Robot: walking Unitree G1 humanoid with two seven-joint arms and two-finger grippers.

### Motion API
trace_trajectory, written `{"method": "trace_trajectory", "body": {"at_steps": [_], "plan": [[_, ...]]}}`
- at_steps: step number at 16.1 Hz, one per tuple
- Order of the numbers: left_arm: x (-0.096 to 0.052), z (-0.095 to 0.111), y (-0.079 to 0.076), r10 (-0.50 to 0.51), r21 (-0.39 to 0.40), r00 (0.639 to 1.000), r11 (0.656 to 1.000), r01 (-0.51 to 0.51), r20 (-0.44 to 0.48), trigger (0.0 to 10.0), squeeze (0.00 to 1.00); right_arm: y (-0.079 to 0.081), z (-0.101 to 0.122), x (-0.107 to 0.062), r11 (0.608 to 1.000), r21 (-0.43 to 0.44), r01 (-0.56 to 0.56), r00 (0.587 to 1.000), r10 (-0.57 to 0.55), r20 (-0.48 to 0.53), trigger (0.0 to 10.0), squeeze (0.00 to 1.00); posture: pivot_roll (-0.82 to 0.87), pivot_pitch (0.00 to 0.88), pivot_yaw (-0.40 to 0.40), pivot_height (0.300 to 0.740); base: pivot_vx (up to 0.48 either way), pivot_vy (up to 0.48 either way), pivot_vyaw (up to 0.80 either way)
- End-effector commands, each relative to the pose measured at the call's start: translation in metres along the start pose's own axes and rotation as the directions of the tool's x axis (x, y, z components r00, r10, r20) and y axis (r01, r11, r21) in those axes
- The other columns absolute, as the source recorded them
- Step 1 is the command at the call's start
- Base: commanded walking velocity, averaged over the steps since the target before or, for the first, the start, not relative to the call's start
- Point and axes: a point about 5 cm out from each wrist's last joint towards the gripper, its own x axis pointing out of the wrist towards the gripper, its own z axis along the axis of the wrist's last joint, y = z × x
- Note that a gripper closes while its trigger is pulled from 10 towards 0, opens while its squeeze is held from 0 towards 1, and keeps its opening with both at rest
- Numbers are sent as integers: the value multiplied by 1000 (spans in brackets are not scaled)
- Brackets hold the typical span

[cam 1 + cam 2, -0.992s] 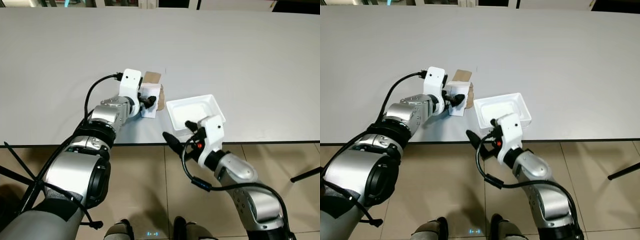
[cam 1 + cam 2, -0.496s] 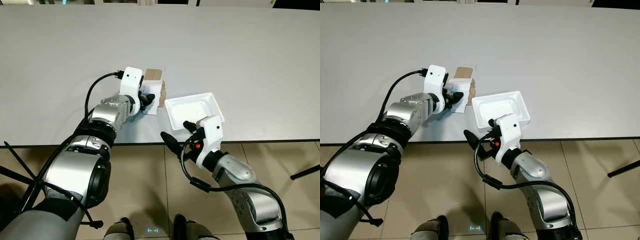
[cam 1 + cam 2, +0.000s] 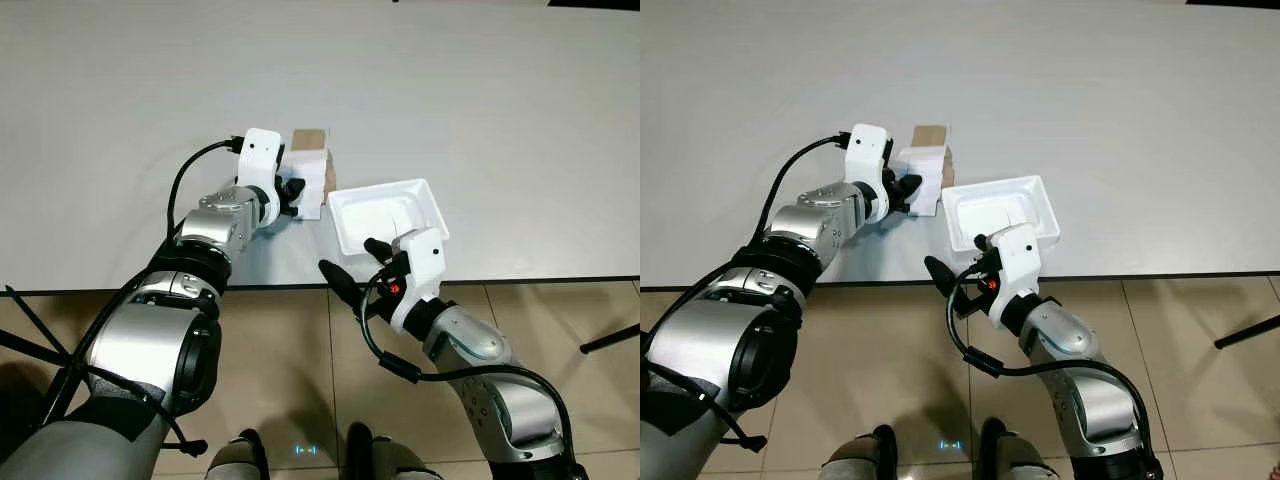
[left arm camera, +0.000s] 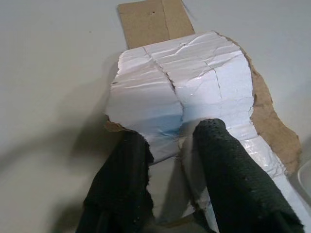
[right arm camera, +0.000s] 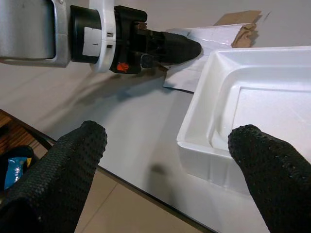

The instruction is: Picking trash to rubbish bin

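A torn piece of white-faced brown cardboard (image 3: 309,178) lies near the front of the grey table (image 3: 480,110). My left gripper (image 3: 293,190) is partly open at its near edge. In the left wrist view both black fingers (image 4: 228,165) stand apart over the crumpled white sheet (image 4: 184,82). Just right of it sits a white foam tray (image 3: 385,208), almost touching the cardboard. My right gripper (image 3: 352,258) is open at the table's front edge. One finger is over the tray's near rim (image 5: 204,150), the other off the edge over the floor. Nothing is between them.
The table's front edge (image 3: 540,281) runs across the view, with tiled floor (image 3: 300,370) below it. A black stand's legs (image 3: 30,340) cross at the lower left. A dark leg (image 3: 610,343) pokes in at the right. My feet (image 3: 300,455) show at the bottom.
The whole picture has shifted a little. The left gripper has moved the cardboard slightly right, closer to the tray. The right gripper has stayed open at the tray's near rim.
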Motion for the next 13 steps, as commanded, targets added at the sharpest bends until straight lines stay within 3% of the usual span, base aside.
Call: {"method": "trace_trajectory", "body": {"at_steps": [1, 5, 6, 7, 8, 10, 13], "plan": [[1, -18, -2, -12, -30, 998, 999, 11, -55, 0, 0, 1, -9, -1, 1000, 28, 2, 999, -1, -41, 10000, 0, -98, 271, -23, 740, 0, 0, 0], [0, -16, -1, -19, -54, 1000, 998, 19, -3, 0, 0, 2, -9, 1, 1000, 31, 0, 999, 1, -38, 10000, 0, -94, 271, -23, 740, 0, 0, 0], [-1, -8, -2, -25, -76, 998, 997, 30, 66, 706, 0, 1, -9, 1, 1000, 30, 1, 999, 0, -37, 10000, 0, -92, 269, -24, 740, 0, 0, 0], [-1, -3, -3, -27, -87, 993, 996, 37, 112, 6627, 0, 1, -8, 2, 1000, 29, 1, 999, 0, -37, 10000, 0, -92, 267, -25, 740, 0, 0, 0], [-2, 2, -3, -27, -98, 986, 994, 43, 164, 10000, 0, 0, -8, 2, 1000, 27, 1, 999, 0, -36, 10000, 0, -92, 266, -26, 740, 0, 0, 0], [-5, 12, 0, 8, -100, 967, 995, 18, 255, 10000, 0, -1, -7, 4, 1000, 23, 4, 999, -3, -32, 10000, 0, -89, 257, -28, 740, 0, 0, 0], [-19, 38, 3, 102, -58, 878, 995, -84, 469, 10000, 0, -4, -5, 8, 1000, 14, 4, 1000, -4, -24, 10000, 0, -79, 236, -36, 740, 0, 0, 0]]}}
